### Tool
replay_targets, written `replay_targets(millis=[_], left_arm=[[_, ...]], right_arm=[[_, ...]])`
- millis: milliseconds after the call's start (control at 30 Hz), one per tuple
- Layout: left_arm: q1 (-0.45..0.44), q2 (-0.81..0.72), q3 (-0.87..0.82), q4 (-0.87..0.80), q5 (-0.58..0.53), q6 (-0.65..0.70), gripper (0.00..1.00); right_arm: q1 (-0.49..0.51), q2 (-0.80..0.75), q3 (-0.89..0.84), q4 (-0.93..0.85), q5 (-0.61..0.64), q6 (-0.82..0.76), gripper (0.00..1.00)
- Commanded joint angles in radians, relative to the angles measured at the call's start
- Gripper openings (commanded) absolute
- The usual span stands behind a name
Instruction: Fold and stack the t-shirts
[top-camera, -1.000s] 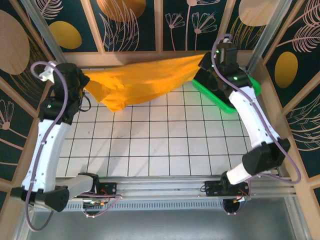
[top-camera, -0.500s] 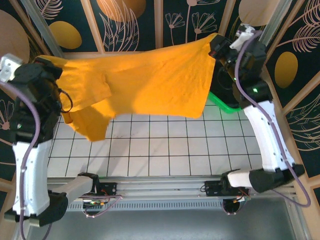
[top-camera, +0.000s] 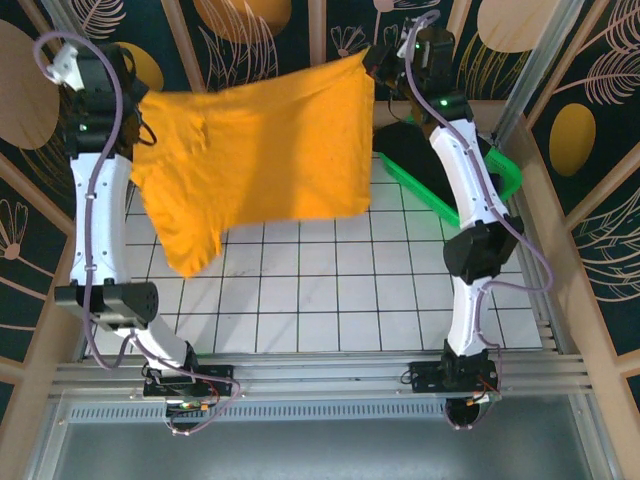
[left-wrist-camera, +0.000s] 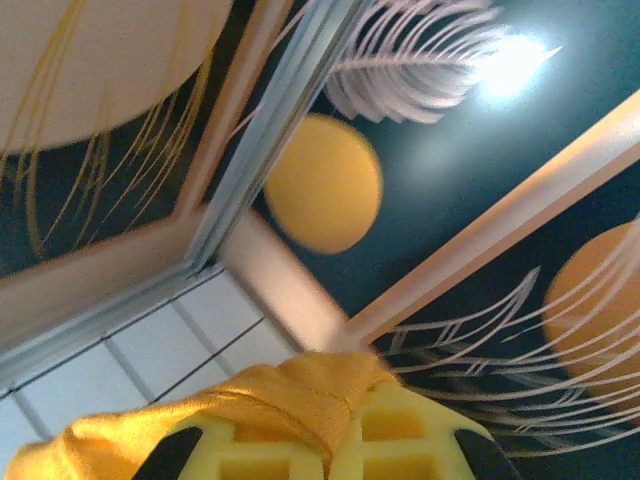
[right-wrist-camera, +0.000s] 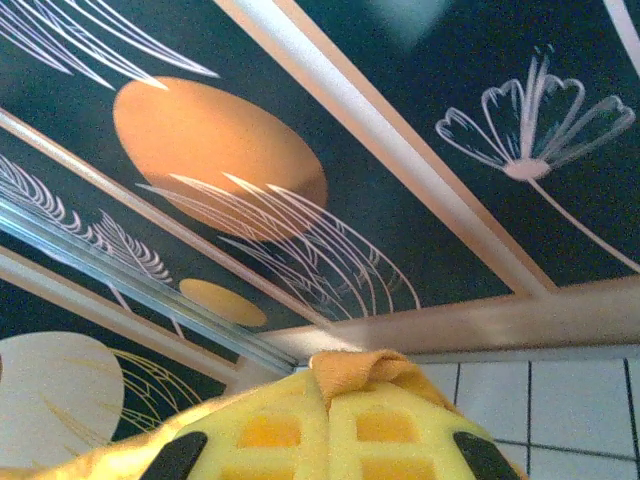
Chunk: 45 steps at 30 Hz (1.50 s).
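Observation:
The mustard orange-yellow t-shirt (top-camera: 255, 150) hangs spread in the air above the tiled table, held up between both arms. My left gripper (top-camera: 138, 100) is shut on its left top corner, with bunched cloth (left-wrist-camera: 300, 395) pinched between the yellow pads (left-wrist-camera: 400, 450). High at the back, my right gripper (top-camera: 372, 62) is shut on the right top corner, a fold of cloth (right-wrist-camera: 365, 372) sticking out between its pads (right-wrist-camera: 270, 435). One sleeve (top-camera: 185, 245) droops at the lower left. The black t-shirt (top-camera: 425, 160) lies in the green basket.
The green plastic basket (top-camera: 495, 185) sits at the back right of the white tiled table (top-camera: 330, 290). Patterned wall panels (top-camera: 260, 40) and metal frame posts (top-camera: 545, 60) close in the back and sides. Both arms stand tall near the side walls.
Both arms have risen and swung the mustard shirt higher and further left; it now hangs flatter and squarer. The right gripper moved left along the back wall.

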Motion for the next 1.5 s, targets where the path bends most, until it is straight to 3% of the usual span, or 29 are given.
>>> replay_targets(millis=[0,67,133,367,500,633,700,800,1000,1200,1467], left_arm=[[0.008,0.039,0.289,-0.069,-0.030,0.076,0.00],[0.008,0.047,0.374,-0.106,-0.058,0.085,0.00],[0.008,-0.025,0.303,-0.105,-0.076,0.076,0.00],[0.008,-0.442,-0.478,-0.066,-0.101,-0.065,0.00],[0.008,-0.594,-0.864,-0.028,-0.050,-0.102,0.00],[0.008,-0.641,-1.161,0.101,0.044,-0.061,0.46],[0.008,-0.604,-1.246,0.136,0.124,-0.047,0.63],[0.008,-0.530,-1.342,0.098,0.226,-0.067,0.70],[0.008,-0.624,-1.502,-0.016,0.295,-0.141,0.64],[0.007,-0.752,-1.689,-0.084,0.436,-0.251,0.57],[0.003,-0.689,-1.788,-0.010,0.503,-0.316,0.56]], right_arm=[[-0.027,-0.011,0.144,-0.051,-0.019,0.027,0.00],[-0.034,-0.053,0.094,-0.053,0.001,0.031,0.00],[-0.035,-0.126,-0.015,-0.045,0.027,0.020,0.00],[-0.034,-0.461,-0.646,-0.026,0.089,0.018,0.00],[-0.026,-0.626,-1.074,0.031,0.100,0.074,0.00],[-0.023,-0.608,-1.309,0.032,0.080,0.063,0.35],[-0.025,-0.558,-1.339,-0.005,0.111,0.041,0.47],[-0.023,-0.495,-1.342,-0.040,0.142,0.001,0.53],[0.000,-0.492,-1.359,-0.061,0.144,-0.022,0.54],[0.081,-0.510,-1.360,-0.053,0.153,-0.062,0.54],[0.129,-0.461,-1.351,-0.038,0.171,-0.081,0.54]])
